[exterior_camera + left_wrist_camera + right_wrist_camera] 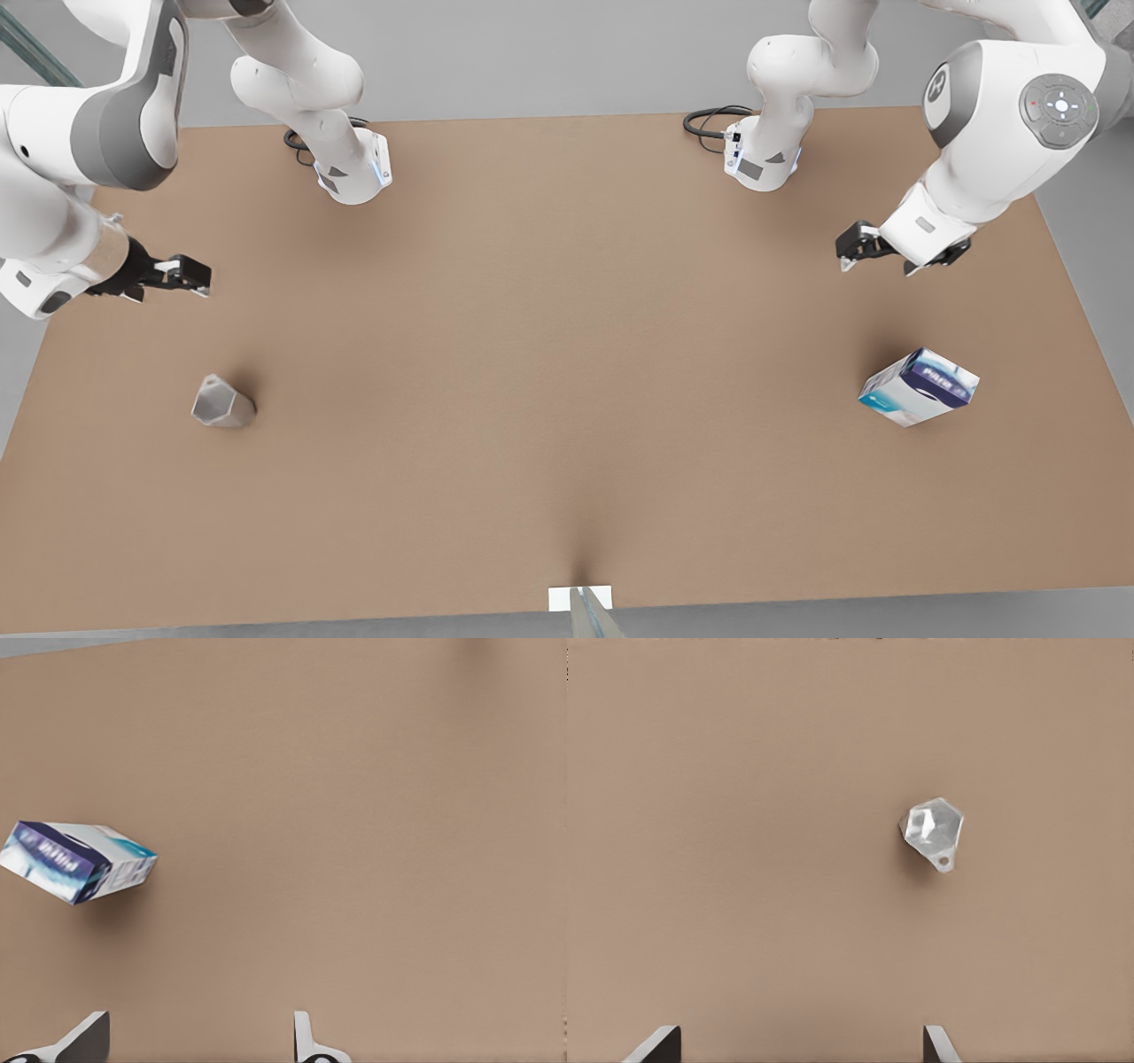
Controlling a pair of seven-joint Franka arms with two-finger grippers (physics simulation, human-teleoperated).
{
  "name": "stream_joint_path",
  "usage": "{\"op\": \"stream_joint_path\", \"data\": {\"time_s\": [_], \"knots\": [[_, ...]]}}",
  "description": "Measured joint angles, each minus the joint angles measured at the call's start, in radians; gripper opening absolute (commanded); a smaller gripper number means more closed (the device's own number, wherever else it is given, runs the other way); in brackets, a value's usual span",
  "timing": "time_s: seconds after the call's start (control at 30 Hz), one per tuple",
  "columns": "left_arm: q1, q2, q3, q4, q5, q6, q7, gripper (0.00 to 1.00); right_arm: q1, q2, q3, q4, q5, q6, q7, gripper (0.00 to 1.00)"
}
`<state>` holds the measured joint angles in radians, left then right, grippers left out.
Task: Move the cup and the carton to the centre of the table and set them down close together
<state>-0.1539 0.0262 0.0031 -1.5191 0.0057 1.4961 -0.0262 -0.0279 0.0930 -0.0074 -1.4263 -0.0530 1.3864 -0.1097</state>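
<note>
The silvery faceted cup (223, 403) (932, 831) stands on the table (567, 310) near the front view's left edge. My right gripper (173, 275) (797, 1043) hovers open above the table, farther back than the cup and apart from it, holding nothing. The white and dark blue carton (920, 386) (78, 859) with a teal band lies near the front view's right edge, turned at an angle. My left gripper (895, 252) (197, 1041) hangs open over the table behind the carton, not touching it and holding nothing.
Both arm bases (354, 173) (762, 159) are bolted at the table's far edge, with black cables beside them. A small white tag (580, 598) sits at the middle of the near edge. Between cup and carton lies bare brown tabletop.
</note>
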Motion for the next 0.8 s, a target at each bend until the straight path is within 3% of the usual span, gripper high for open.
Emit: {"op": "stream_joint_path", "data": {"time_s": [0.1, 0.27, 0.33, 0.6, 0.8], "knots": [[0.0, -0.004, 0.0, -0.002, 0.001, -0.006, 0.002, 1.0, 0.003, 0.018, 0.02, -0.005, -0.002, 0.005, 0.001, 1.0], [-0.005, 0.002, 0.007, -0.037, 0.005, 0.0, -0.007, 1.0, -0.123, 0.084, 0.011, -0.353, 0.011, 0.512, -0.205, 1.0], [-0.006, 0.015, 0.012, -0.044, 0.005, 0.009, -0.014, 1.0, -0.182, 0.171, 0.012, -0.361, 0.013, 0.615, -0.291, 1.0], [0.006, 0.014, 0.012, -0.047, 0.006, 0.007, -0.015, 1.0, -0.201, 0.332, 0.01, -0.357, 0.097, 0.768, -0.357, 1.0], [-0.005, 0.014, 0.012, -0.046, 0.006, 0.007, -0.015, 1.0, -0.193, 0.411, 0.012, -0.291, 0.101, 0.765, -0.354, 1.0]]}}
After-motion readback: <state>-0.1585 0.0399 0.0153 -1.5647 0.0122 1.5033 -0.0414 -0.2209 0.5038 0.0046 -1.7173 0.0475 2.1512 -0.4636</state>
